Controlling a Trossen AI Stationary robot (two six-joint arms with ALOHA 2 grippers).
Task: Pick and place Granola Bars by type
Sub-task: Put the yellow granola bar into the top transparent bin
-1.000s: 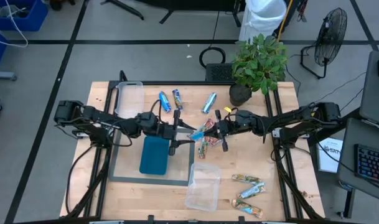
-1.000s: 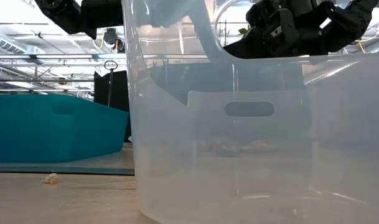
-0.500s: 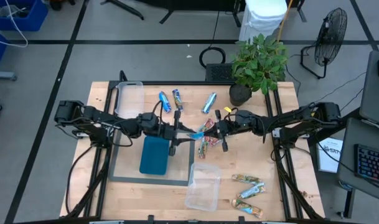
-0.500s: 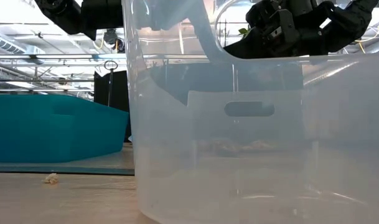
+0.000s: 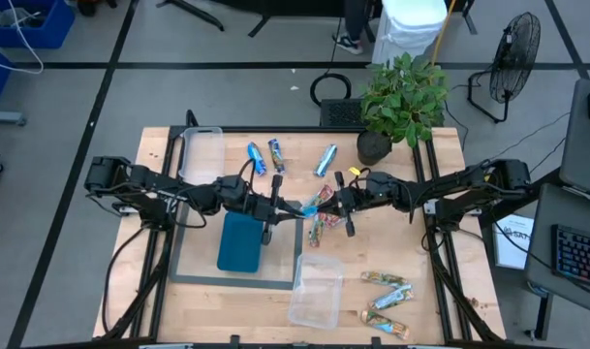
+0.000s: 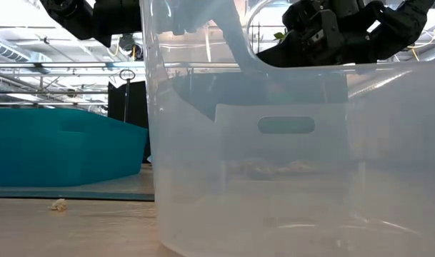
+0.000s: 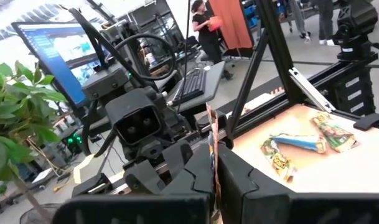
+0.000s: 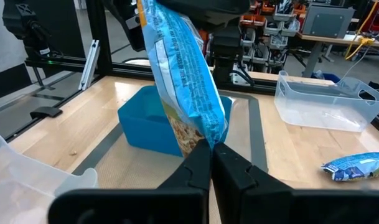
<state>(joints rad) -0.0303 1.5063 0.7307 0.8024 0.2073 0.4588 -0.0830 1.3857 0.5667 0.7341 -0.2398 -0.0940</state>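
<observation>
The left hand [image 5: 293, 207] had just clenched the light, crinkly bar's [image 8: 186, 81] free end, the right hand [image 8: 211, 148] pinching its other seam.

No wording legible on the bar (bar wrapper [image 8: 186, 68] print too blurred)

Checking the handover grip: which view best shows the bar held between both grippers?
The right wrist view: the blue bar fills it. The high view shows it small, the left wrist edge-on; the low view hides it.
</observation>
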